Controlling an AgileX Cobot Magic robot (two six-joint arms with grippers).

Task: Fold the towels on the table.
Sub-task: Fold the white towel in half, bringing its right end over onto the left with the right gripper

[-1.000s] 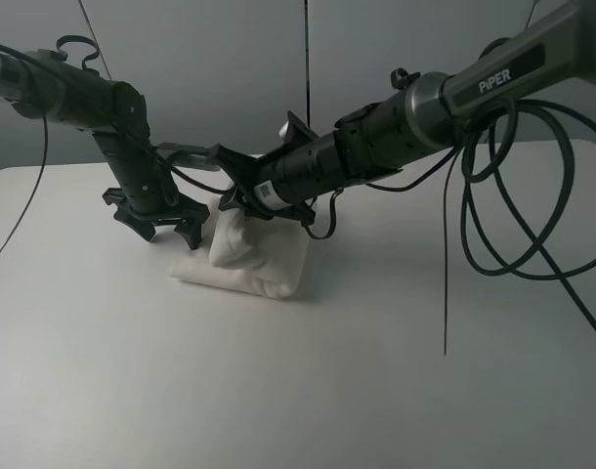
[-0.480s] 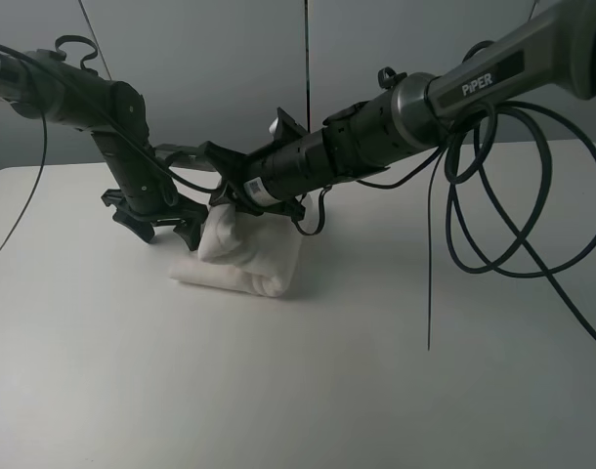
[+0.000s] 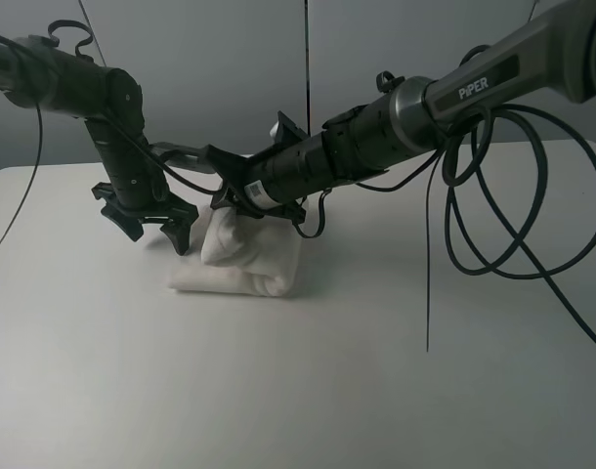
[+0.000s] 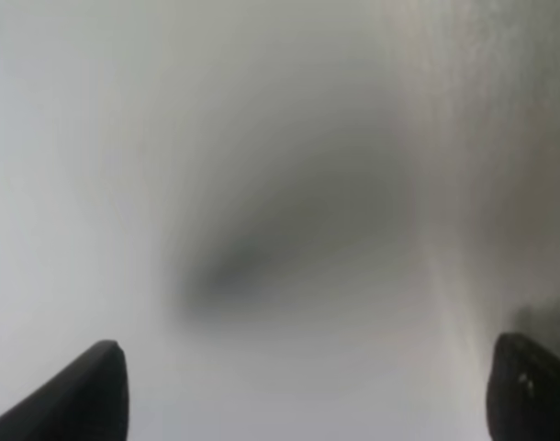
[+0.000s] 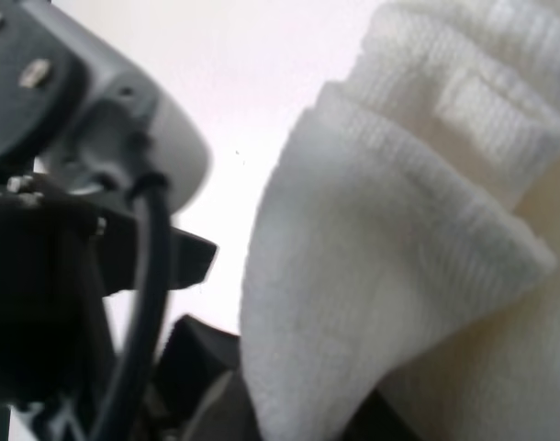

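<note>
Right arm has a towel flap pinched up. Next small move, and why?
Probably open the right gripper where it is, so the flap drops onto the towel. It is shut on a raised fold, the rest sits bunched on the table, and the left gripper hangs open beside it.

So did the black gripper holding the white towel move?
Yes. The right gripper slid slightly left, away from the dark vertical wall seam, taking a fold of the white terry towel along.
</note>
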